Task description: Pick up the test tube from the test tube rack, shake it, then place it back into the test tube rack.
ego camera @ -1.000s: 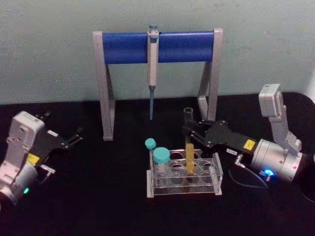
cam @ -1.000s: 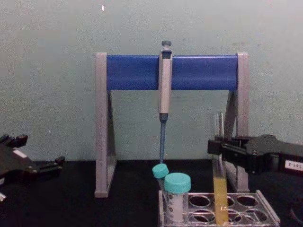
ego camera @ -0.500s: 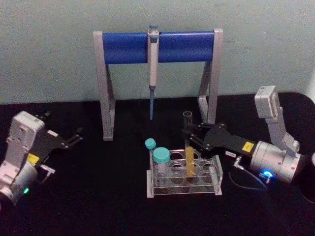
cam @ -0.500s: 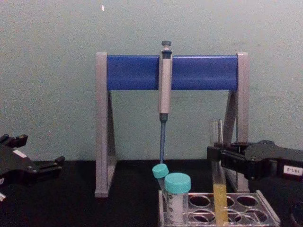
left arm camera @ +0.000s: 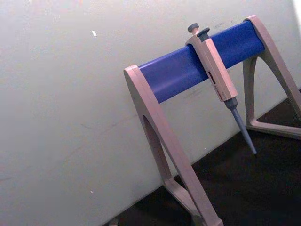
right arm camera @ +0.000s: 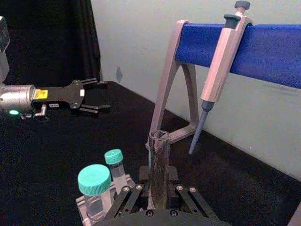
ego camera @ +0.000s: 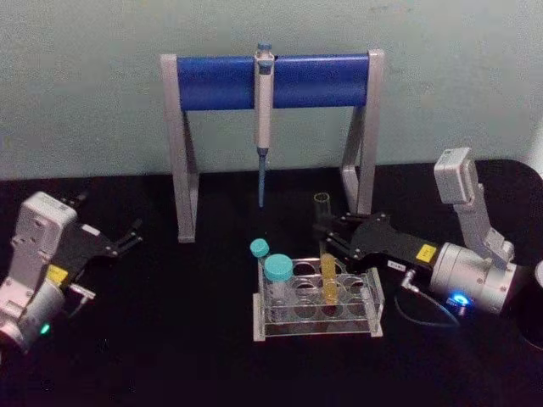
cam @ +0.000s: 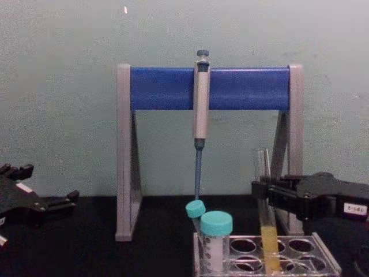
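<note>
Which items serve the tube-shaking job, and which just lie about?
Job: long clear glass test tube with yellow liquid; low clear plastic rack; right end effector gripping it.
Lying about: grey-blue pipette; grey-and-blue stand; two teal-capped tubes; left end effector, parked far left.

A plain pale green wall [ego camera: 85,102] stands at the back. It is smooth, with a tiny white speck [cam: 125,9] high up. In front of it lies a flat black tabletop [ego camera: 170,339] that reaches right to the wall. A tall stand [ego camera: 216,82] with grey legs and a fat blue bar on top stands near the wall, and a grey pipette [ego camera: 264,102] hangs from the bar. Where the wall ends, something dark like a black curtain [right arm camera: 47,42] hangs down. The light is soft and even.
</note>
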